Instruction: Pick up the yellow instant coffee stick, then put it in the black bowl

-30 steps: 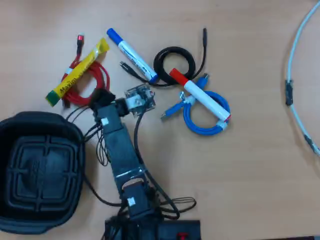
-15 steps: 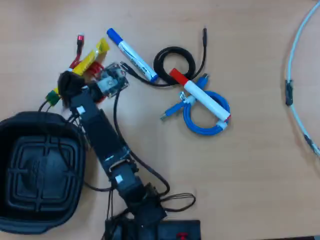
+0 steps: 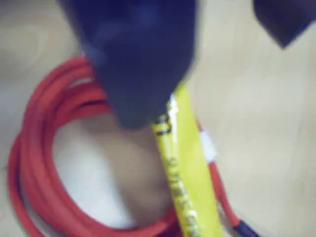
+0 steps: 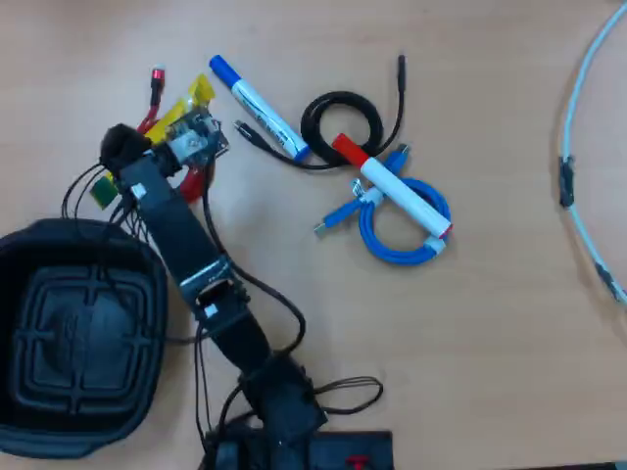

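The yellow instant coffee stick (image 3: 187, 177) lies over a coiled red cable (image 3: 34, 148), and its upper end runs under my dark jaw. In the overhead view the stick's yellow end (image 4: 192, 104) shows above my wrist and its green end (image 4: 101, 191) shows on the left of the arm. My gripper (image 3: 212, 81) is right over the stick's middle (image 4: 147, 152). Its jaws stand apart, one at the top centre and one at the top right of the blurred wrist view. The black bowl (image 4: 24, 264) sits at the lower left, just below the gripper and beside the arm.
A blue-capped marker (image 4: 260, 108), a black cable coil (image 4: 343, 122), a red-capped marker (image 4: 392, 191) and a blue cable coil (image 4: 397, 235) lie to the right of the gripper. A white cable (image 4: 578, 147) curves along the right edge. The arm's wires trail near the bowl.
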{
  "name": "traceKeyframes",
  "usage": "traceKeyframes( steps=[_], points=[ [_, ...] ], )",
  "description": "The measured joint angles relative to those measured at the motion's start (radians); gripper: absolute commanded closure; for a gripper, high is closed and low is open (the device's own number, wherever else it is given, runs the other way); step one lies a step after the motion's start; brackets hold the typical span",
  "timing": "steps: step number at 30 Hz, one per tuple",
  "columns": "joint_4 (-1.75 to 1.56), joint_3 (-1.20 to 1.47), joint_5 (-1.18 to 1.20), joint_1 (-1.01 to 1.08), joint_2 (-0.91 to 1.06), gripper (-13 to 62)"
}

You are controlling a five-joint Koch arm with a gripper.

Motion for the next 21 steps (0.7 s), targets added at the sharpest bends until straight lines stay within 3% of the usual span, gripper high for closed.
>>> traceKeyframes(
  steps=[21],
  points=[
    [-0.103,0.002,0.018,0.000,-0.133,20.7]
  ],
)
